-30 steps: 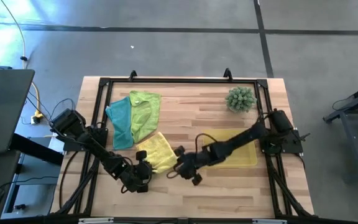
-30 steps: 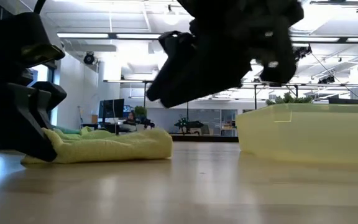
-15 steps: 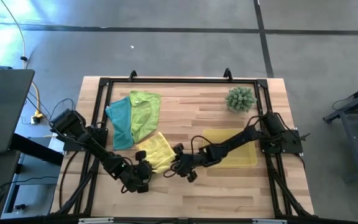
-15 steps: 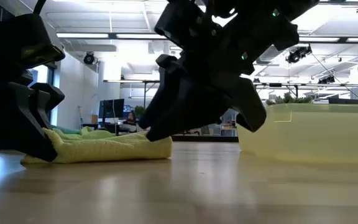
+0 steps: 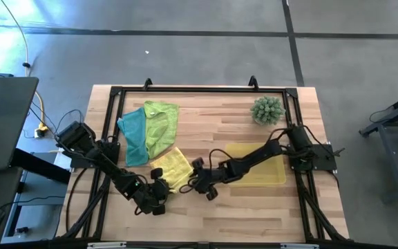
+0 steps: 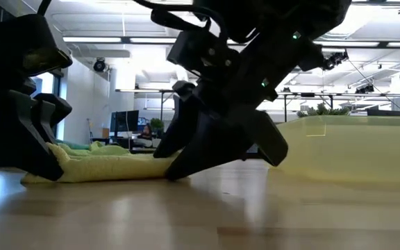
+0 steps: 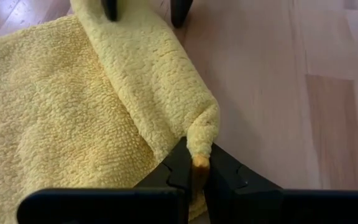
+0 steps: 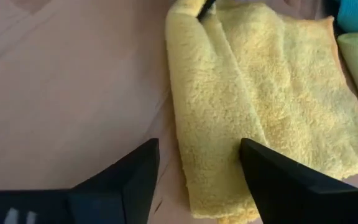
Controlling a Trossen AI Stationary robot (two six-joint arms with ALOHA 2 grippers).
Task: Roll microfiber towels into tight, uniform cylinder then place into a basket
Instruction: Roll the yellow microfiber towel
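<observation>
The yellow towel [image 5: 173, 168] lies flat on the table, and its near edge is folded over into a thick roll [image 7: 160, 81]. My left gripper [image 5: 159, 187] is shut on one end of that roll. My right gripper [image 8: 197, 180] is open and low at the roll's other end [image 8: 207, 168], one finger on each side of it. Its fingertips also show in the left wrist view [image 7: 178, 11]. The teal towel [image 5: 133, 135] and the lime green towel [image 5: 162, 123] lie crumpled at the far left. The yellow basket [image 5: 271, 173] stands under my right arm. My left gripper pinches the end of the yellow towel's folded-over near edge [image 7: 201, 134] between its two fingers, taking several layers. The fingers come in low from the table's near left, roughly along the roll. The towel lies on the table. My right gripper stands astride the roll's other end; I cannot tell whether its fingers [image 8: 132, 177] touch the cloth.
A spiky green ball-shaped plant [image 5: 267, 110] stands at the far right. A black frame [image 5: 199, 89] runs round the table's edges. Bare wood [image 5: 254, 214] lies along the near side, right of the grippers.
My right gripper has moved down to the right end of the yellow towel's folded edge. It is still open. My left gripper and the towel have kept still.
</observation>
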